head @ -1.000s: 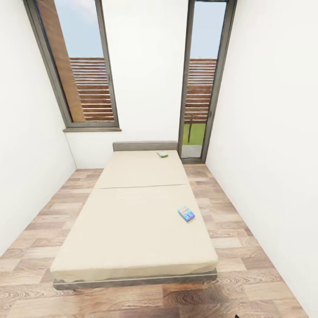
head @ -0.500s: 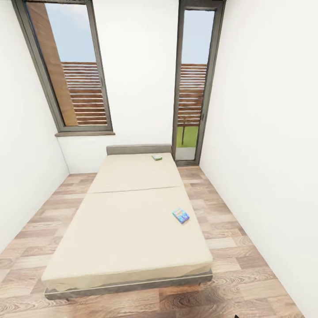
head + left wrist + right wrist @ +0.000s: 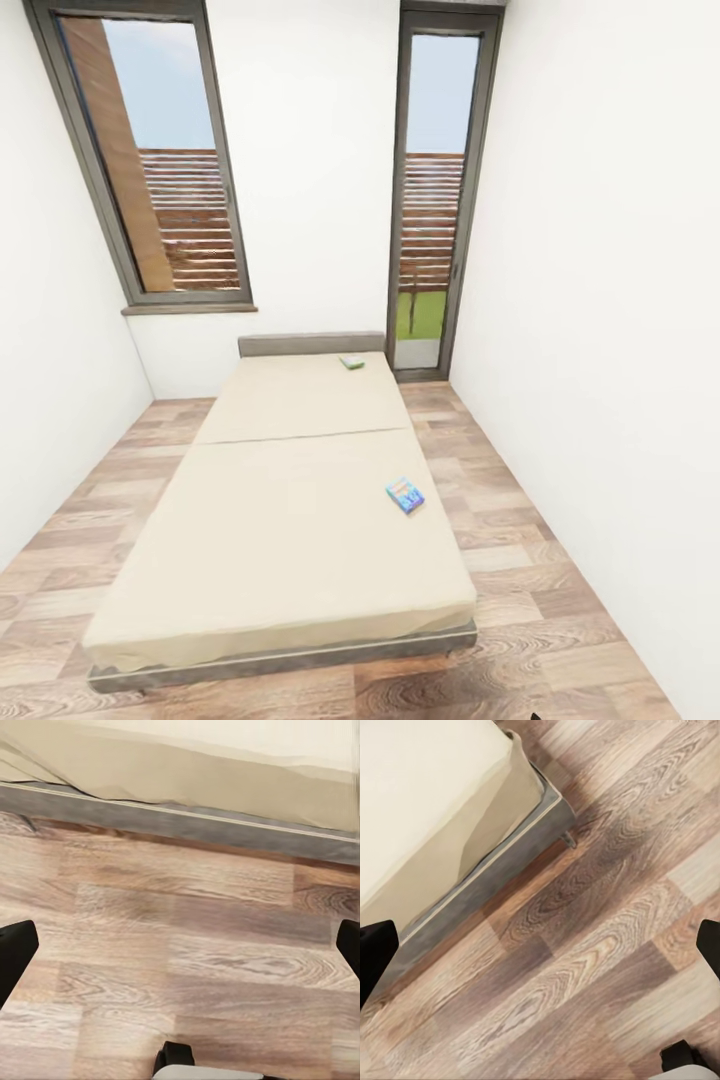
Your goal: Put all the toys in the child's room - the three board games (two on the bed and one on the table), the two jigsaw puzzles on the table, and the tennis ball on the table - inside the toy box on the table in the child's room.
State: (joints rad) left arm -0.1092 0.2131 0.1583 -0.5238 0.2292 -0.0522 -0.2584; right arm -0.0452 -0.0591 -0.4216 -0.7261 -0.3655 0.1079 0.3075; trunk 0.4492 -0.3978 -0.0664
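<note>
The bed (image 3: 290,500), a low cream mattress with a seam on a dark frame, lies lengthwise ahead in the head view. Two board games rest on it. A blue-yellow one (image 3: 405,494) lies near the right edge of the near half, and a white-green one (image 3: 351,362) lies by the headboard. My left gripper (image 3: 180,952) hangs open over the wood floor, facing the bed's foot rail (image 3: 187,821). Open as well, my right gripper (image 3: 540,949) is above the floor beside the bed's corner (image 3: 536,795). Neither holds anything. The table, toy box, puzzles and ball are out of view.
White walls close in on both sides. On the far wall are a tall window (image 3: 160,170) and a narrow glass door (image 3: 430,200). Strips of wood-plank floor (image 3: 510,560) run along both sides of the bed and in front of its foot.
The whole head picture has shifted left and down, so the camera has moved. The two board games keep their places on the bed.
</note>
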